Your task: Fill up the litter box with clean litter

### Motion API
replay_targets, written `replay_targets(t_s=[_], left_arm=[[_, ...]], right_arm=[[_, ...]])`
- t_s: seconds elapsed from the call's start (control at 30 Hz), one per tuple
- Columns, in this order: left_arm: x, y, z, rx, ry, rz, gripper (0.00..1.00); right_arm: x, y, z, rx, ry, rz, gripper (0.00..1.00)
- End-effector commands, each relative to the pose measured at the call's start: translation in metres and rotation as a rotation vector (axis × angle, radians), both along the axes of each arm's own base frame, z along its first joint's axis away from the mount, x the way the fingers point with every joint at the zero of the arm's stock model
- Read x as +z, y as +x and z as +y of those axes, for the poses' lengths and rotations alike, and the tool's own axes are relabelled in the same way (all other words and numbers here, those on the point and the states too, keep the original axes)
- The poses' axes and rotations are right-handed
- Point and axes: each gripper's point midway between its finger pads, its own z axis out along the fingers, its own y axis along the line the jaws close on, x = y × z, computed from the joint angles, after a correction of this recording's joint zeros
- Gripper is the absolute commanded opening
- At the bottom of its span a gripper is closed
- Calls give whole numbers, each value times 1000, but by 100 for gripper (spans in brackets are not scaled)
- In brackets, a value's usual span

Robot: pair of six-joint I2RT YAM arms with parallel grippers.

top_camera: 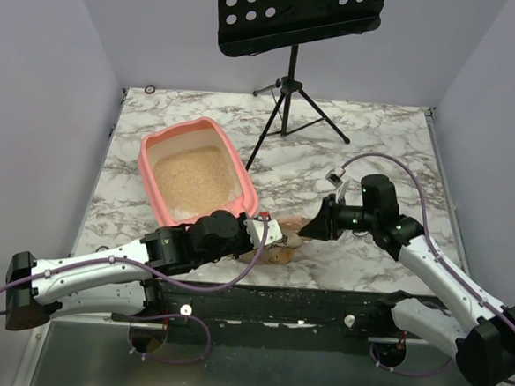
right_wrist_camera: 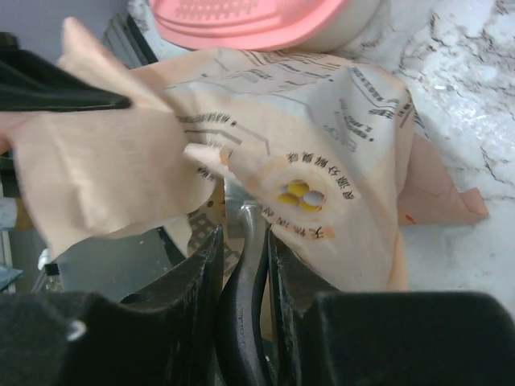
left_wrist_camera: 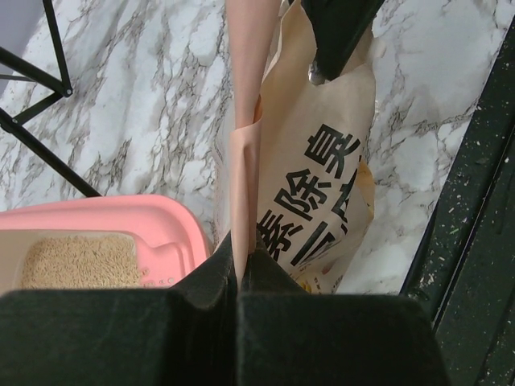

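Note:
The salmon-pink litter box (top_camera: 149, 182) lies at the left centre of the marble table, with beige litter (top_camera: 195, 173) covering its floor. It also shows in the left wrist view (left_wrist_camera: 165, 219) with litter (left_wrist_camera: 80, 261), and in the right wrist view (right_wrist_camera: 241, 24). The crinkled orange-tan bag (top_camera: 282, 241) hangs between both grippers just in front of the box. My left gripper (top_camera: 271, 233) is shut on the bag's pink edge (left_wrist_camera: 244, 161). My right gripper (top_camera: 317, 225) is shut on a black-handled metal tool (right_wrist_camera: 241, 310). The tool's tip is hidden by the bag (right_wrist_camera: 338, 121).
A black music stand (top_camera: 292, 19) on a tripod (top_camera: 287, 107) stands behind the box at the back centre. A black rail (top_camera: 276, 302) runs along the table's near edge, close under the bag. Grey walls close off the left, right and back sides.

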Motion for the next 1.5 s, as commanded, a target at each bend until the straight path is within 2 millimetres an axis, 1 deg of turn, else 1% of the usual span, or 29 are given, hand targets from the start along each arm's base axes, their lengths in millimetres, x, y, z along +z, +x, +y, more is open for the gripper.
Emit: replay_targets(t_s=[0.0,0.13,0.27,0.33,0.47,0.57,0.63,0.73,0.83,1.0,1.07,1.13,1.2,1.3,1.4,1.47], left_arm=[[9,-5,-7,-40,-68,-3,0],[15,-5,-6,-43,-101,-15,0],[24,-8,-2,-53,-145,-39,0],[26,-8,3,-48,-138,-50,0],[32,-1,24,19,-44,-59,0],[39,2,41,67,-9,-77,0],[46,5,54,106,-3,-91,0],[57,8,78,174,29,-120,0],[62,8,96,204,74,-128,0],[65,10,116,239,109,-173,0],[67,9,122,251,104,-177,0],[69,7,121,240,75,-176,0],[67,4,113,217,38,-164,0],[54,2,97,179,8,-138,0],[38,1,77,138,4,-105,0],[35,-1,65,115,-17,-86,0]], right_arm=[[45,-18,9,82,172,-55,1],[49,-26,12,106,229,-15,1],[51,-28,14,114,271,9,1],[58,-26,16,115,301,-13,1],[66,-26,20,144,363,-14,1],[73,-26,25,179,415,7,1],[79,-23,29,197,445,3,1],[86,-18,33,209,467,8,1],[90,-13,41,221,483,8,1],[91,-12,61,257,529,46,1],[88,-9,65,262,544,69,1],[85,-8,67,259,547,100,1],[81,-8,67,261,537,135,0],[78,-12,65,254,512,177,1],[70,-12,62,217,440,196,1],[67,-13,59,189,409,222,1]])
